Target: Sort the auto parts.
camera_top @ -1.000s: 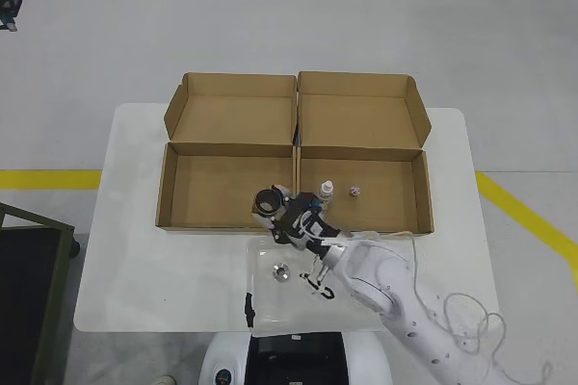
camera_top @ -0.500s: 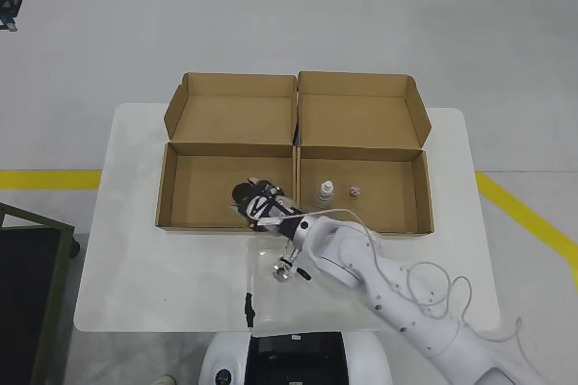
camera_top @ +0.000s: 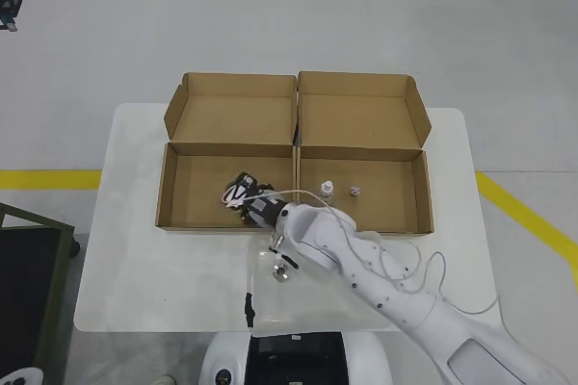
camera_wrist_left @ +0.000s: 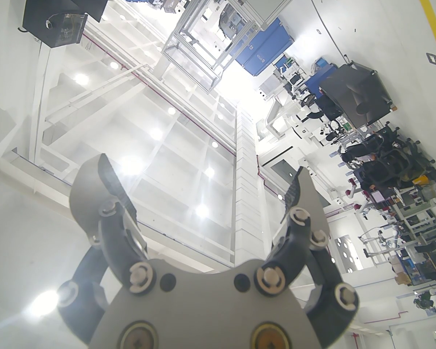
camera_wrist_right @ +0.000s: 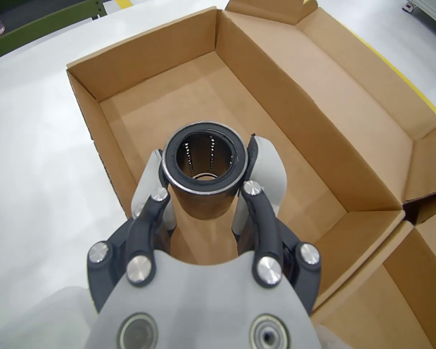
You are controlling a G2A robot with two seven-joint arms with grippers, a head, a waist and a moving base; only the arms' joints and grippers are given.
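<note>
My right gripper [camera_wrist_right: 206, 156] is shut on a black cylindrical bearing sleeve [camera_wrist_right: 203, 187] with a hollow bore, held end-on above the floor of the left cardboard box [camera_wrist_right: 160, 110]. From above, the sleeve [camera_top: 237, 191] hangs over the right half of that left box [camera_top: 193, 188], with the white arm stretching in from the front right. The right box [camera_top: 395, 197] holds a small white bottle [camera_top: 325, 189] and a tiny pinkish part [camera_top: 355, 190]. My left gripper [camera_wrist_left: 202, 168] points up at the ceiling, open with nothing between its fingers.
A clear plastic tray [camera_top: 313, 298] lies on the white table [camera_top: 135, 260] in front of the boxes, with a small metal part [camera_top: 280, 272] in it. Both box lids are folded back at the far side. A green rack [camera_top: 19, 279] stands left of the table.
The right arm has carried the bearing sleeve leftward, from near the divider between the boxes to over the left box. The bottle and pinkish part stayed put.
</note>
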